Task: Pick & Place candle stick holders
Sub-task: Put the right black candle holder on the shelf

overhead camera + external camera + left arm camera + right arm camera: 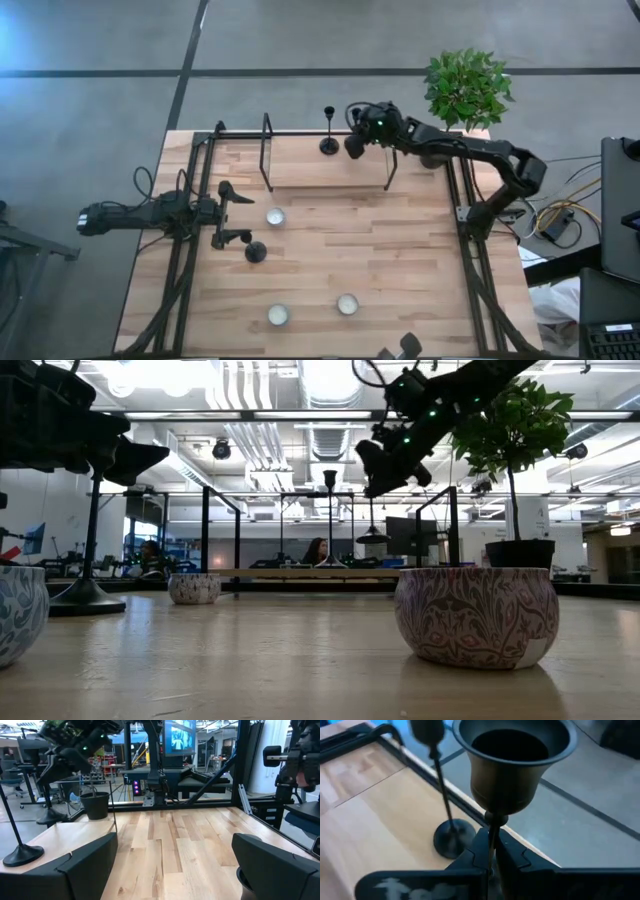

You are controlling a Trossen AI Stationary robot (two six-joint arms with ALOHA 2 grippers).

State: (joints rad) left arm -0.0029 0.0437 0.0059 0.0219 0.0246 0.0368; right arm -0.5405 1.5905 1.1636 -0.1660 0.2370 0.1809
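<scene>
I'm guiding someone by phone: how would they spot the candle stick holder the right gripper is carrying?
Find the green plant at the table's far right corner. Just left of it, the right gripper is shut on the thin stem of a black candle stick holder. Unlike the holder standing beside it on the far edge, this one is clamped between fingers, not free.

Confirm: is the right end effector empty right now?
No. In the right wrist view the right end effector is shut on the thin stem of a candle stick holder, its cup standing just above the fingers.
</scene>
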